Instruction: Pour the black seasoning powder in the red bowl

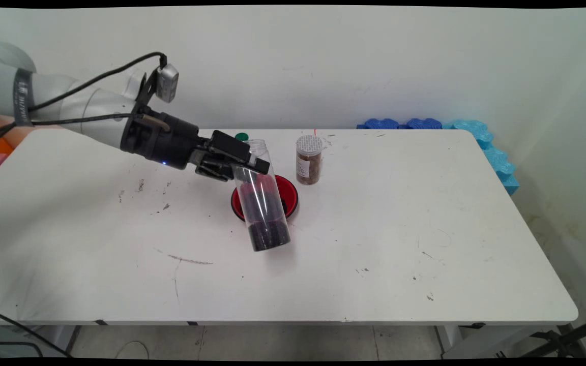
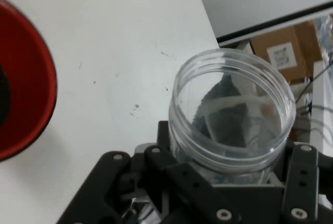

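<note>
Fingers (image 1: 239,165) partly hide tilted clear jar (image 1: 262,203).

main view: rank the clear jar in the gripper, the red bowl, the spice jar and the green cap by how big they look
1. clear jar
2. red bowl, partly hidden behind the clear jar
3. spice jar
4. green cap

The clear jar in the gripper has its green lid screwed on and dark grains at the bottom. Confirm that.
Wrong on the lid. The clear jar held by the gripper is open: the hand view shows its bare threaded mouth. A green lid lies on the table behind it. The dark grains part holds.
</note>
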{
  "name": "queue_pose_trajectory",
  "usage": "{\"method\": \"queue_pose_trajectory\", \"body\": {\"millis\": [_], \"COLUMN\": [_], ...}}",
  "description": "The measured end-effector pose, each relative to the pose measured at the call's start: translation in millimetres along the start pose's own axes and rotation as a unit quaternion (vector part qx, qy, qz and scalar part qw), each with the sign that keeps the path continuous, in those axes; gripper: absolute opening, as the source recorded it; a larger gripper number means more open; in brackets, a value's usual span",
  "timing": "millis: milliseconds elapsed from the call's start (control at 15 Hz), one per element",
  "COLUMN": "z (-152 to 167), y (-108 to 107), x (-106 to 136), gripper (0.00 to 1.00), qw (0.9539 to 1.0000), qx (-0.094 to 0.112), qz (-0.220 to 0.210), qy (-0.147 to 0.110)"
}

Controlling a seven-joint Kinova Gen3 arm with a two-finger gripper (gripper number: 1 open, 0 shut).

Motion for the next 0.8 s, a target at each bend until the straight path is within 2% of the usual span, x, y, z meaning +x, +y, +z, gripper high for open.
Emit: {"method": "queue_pose_trajectory", "body": {"millis": [133, 467, 600, 800], "z": [1, 3, 4, 6], "y": [-4, -19, -24, -29], "x": [0, -2, -3, -4], "gripper": [0.00, 0.00, 0.00, 0.00], "qw": [0.9996, 0.9944, 0.9904, 0.9817], "qx": [0.002, 0.013, 0.014, 0.012], "qz": [-0.030, -0.105, -0.137, -0.190], "qy": [0.000, 0.001, 0.001, 0.004]}}
